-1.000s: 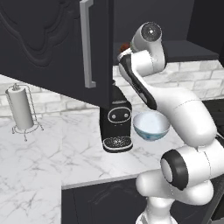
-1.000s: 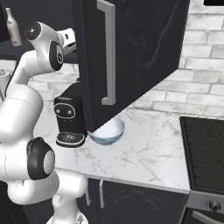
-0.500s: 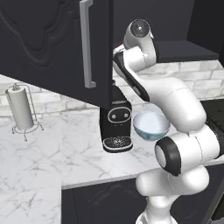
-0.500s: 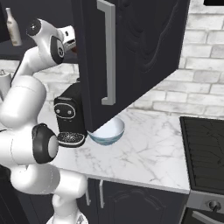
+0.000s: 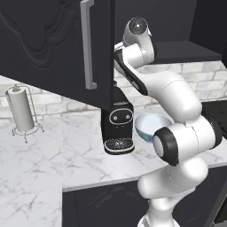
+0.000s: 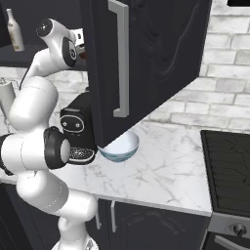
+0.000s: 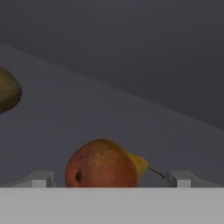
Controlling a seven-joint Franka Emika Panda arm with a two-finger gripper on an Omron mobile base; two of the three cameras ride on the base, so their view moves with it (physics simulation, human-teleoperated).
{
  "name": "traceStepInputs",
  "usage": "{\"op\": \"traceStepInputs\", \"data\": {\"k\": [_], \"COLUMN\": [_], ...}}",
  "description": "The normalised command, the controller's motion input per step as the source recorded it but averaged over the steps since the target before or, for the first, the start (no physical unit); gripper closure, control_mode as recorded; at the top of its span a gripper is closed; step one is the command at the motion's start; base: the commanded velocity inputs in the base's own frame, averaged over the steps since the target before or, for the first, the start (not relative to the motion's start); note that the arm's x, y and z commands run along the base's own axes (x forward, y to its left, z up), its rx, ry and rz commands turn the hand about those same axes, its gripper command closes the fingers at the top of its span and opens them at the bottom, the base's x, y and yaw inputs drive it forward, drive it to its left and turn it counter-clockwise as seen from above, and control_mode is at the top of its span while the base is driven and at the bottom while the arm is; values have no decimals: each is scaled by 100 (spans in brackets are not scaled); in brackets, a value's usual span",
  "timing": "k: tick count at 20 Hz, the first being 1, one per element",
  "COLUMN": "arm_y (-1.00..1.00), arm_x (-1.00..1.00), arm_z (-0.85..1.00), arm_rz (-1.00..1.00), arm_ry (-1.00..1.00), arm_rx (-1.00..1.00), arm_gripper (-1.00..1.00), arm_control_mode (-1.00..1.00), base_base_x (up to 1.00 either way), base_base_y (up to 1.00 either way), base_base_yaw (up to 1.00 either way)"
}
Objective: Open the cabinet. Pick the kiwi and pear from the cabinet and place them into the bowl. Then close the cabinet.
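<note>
Fingers [image 7: 107, 178] spread open, pear [image 7: 103, 164] sitting between them; you should pinch its fat round belly — light, firm, smooth-skinned, likely to roll; kiwi [image 7: 8, 92] up-left

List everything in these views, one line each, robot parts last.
cabinet: 1, black, on the wall above the counter, doors swung open.
pear: 1, orange-tan, on the cabinet shelf between the fingers.
kiwi: 1, brown, on the same shelf, at the hand view's left edge.
bowl: 1, pale blue-white, on the counter beside the coffee machine.
coffee machine: 1, black, on the counter.
paper towel roll: 1, white, in a wire stand.
bottle: 1, pale, on a high shelf.
stove: 1, black, right of the counter.
counter: 1, white marble.
gripper: 1, fingers open either side of the pear.
</note>
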Motion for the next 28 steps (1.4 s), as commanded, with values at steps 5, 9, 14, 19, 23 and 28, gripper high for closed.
{"op": "traceStepInputs", "data": {"k": [5,9,14,19,23,28], "arm_y": [2,2,0,0,0,0], "arm_x": [26,6,0,0,2,5], "arm_z": [-5,-18,-17,-26,-30,-3], "arm_rz": [-3,-3,-4,-3,-6,-6], "arm_ry": [0,0,0,0,4,5], "arm_rx": [3,0,2,2,4,1], "arm_gripper": [-100,-100,-100,-100,100,100], "arm_control_mode": [-100,-100,-100,-100,-100,-100], "base_base_x": [0,0,0,0,0,0], "base_base_y": [0,0,0,0,0,0], "base_base_yaw": [0,0,0,0,0,0]}}
